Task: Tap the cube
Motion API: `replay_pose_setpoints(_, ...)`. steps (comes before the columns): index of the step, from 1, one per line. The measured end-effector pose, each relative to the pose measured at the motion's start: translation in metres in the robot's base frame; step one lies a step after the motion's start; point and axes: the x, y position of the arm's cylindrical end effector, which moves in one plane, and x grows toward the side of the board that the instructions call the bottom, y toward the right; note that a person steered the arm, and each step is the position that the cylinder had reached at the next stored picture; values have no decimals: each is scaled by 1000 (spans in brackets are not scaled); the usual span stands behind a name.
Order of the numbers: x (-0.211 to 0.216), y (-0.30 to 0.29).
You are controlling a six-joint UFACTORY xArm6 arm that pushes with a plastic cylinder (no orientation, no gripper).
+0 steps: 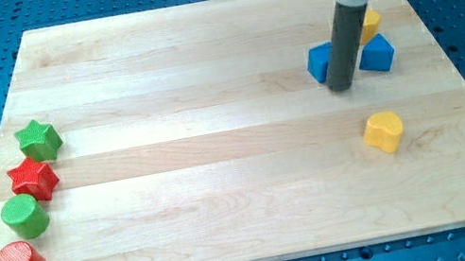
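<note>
Tip (341, 87) down against blue cube (320, 63), on its right edge, likely tapping. No gripper fitted, nothing held. Blue block (379, 55) just right.

The arm's visible end is a broad cylindrical housing, light grey to silver, with a black band round its lower edge and a small dark projection on the view's left side. From it descends a straight, smooth, dark grey rod of uniform width. My tip (341, 88) ends blunt and flat. No cables, screws or markings discernible.
</note>
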Motion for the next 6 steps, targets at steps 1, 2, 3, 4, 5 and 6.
replay_pose_setpoints(1,10,-33)
replay_pose_setpoints(2,1,-109)
replay_pose_setpoints(3,-47,-124)
replay_pose_setpoints(4,-71,-88)
replay_pose_setpoints(5,-69,-48)
replay_pose_setpoints(6,-49,-20)
